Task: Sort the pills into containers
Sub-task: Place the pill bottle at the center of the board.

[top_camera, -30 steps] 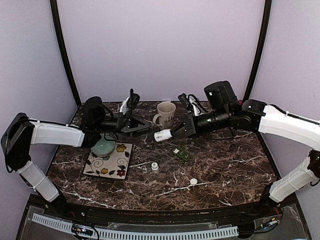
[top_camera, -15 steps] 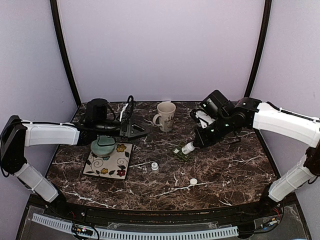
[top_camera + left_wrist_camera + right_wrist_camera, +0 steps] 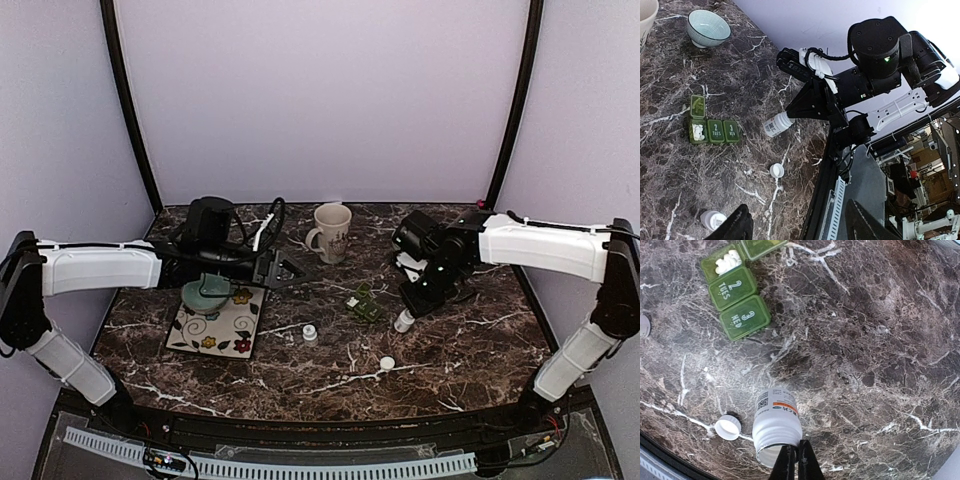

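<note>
The containers, a dark green pill box [image 3: 737, 295] [image 3: 365, 307] [image 3: 715, 131], lie mid-table. Its first lid stands open over white pills [image 3: 729, 261] [image 3: 698, 132]; the two lids marked TUES and WED are down. My right gripper [image 3: 796, 462] [image 3: 411, 306] is shut on the open mouth's rim of a white pill bottle [image 3: 776, 422] [image 3: 404, 321] [image 3: 777, 124]. It holds the bottle tilted, low over the marble, right of the box. My left gripper [image 3: 800, 227] [image 3: 290, 268] stands open and empty, left of the mug.
A cream mug [image 3: 333, 231] stands at the back. A teal bowl [image 3: 207, 292] sits on a flowered plate [image 3: 222, 330]. A small white bottle [image 3: 310, 333] and a loose white cap [image 3: 387, 364] [image 3: 728, 427] lie toward the front.
The right arm carried the bottle from beside the mug, over the pill box, down to the box's right side. The left gripper sank a little and stayed open.
</note>
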Controlling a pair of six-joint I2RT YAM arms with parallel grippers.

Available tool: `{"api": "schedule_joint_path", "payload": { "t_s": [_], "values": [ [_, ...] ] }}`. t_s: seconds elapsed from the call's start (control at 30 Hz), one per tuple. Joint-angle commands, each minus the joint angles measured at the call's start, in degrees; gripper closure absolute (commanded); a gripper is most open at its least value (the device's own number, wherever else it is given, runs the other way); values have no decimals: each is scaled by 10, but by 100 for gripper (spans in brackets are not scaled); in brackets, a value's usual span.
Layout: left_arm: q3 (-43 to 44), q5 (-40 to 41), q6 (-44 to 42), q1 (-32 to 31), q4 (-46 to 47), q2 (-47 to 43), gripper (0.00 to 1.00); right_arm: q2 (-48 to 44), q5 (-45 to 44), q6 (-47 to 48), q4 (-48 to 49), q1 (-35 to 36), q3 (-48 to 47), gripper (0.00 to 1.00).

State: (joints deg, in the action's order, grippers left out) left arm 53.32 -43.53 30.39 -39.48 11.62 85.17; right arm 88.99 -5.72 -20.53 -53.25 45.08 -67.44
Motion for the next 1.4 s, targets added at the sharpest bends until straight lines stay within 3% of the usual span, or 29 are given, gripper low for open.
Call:
{"api": "schedule_joint_path", "payload": {
  "t_s": [0.0, 0.57, 0.9, 1.37],
  "values": [
    [31, 42, -50, -19, -60, -12, 35, 18, -17, 21, -6, -7, 2, 100],
    [51, 101, -95, -61, -127, -3, 36, 89, -13, 50, -11, -8, -18, 100],
    [60, 110, -107, -73, -139, 8, 36, 79, -11, 46, -14, -8, -28, 72],
    [97, 111, -131, -87, -168, 37, 36, 17, -28, 20, -36, -7, -54, 69]
  ]
}}
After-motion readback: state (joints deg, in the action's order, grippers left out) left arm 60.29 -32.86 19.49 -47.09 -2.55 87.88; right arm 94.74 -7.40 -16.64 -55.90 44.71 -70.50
